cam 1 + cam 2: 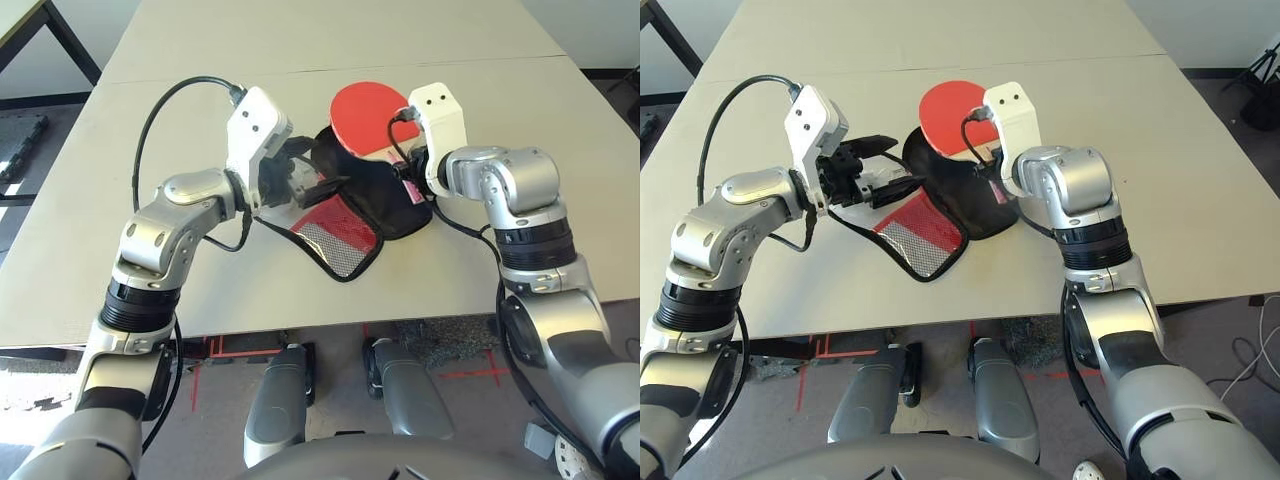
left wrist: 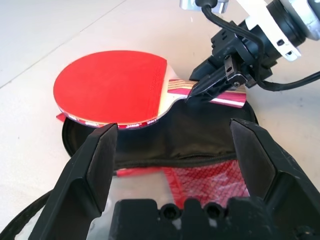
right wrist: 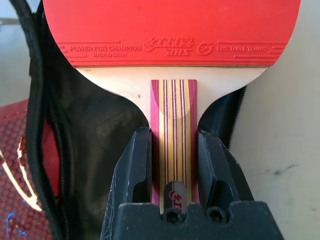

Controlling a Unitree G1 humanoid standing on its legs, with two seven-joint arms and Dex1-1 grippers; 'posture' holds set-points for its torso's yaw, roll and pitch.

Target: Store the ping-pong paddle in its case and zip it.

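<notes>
Between the two fingers of the right gripper (image 3: 174, 150) sits the handle (image 3: 174, 115) of the ping-pong paddle (image 3: 172, 35), clasped from both sides near its neck. Striped in dark pink and pale wood, that handle runs back toward the gripper's base (a small grey badge marks its end). Straight ahead of those fingertips the paddle's round red face spreads out, rubber side up, with a pale wooden shoulder between rubber and grip.

Under the paddle and under the right gripper lies the case (image 2: 175, 137), opened out on the table (image 1: 500, 240). Its black-lined half is directly beneath the handle and the near part of the blade, while the blade's far part reaches past the lining's edge. Beside the right gripper, on the side toward the left gripper (image 2: 175, 165), the other half lies folded out, its mesh pocket (image 1: 342, 238) showing red and pale fabric underneath. Black zipper edging (image 3: 36, 125) runs around it.

Wide apart stand the left gripper's fingers, with nothing between them (they hang over the case's mesh-pocket side, well clear of the paddle). From the left gripper, the paddle and its handle lie ahead, beyond the fingertips, and the right gripper reaches in at the handle. Pale tabletop surrounds both grippers and the case.
</notes>
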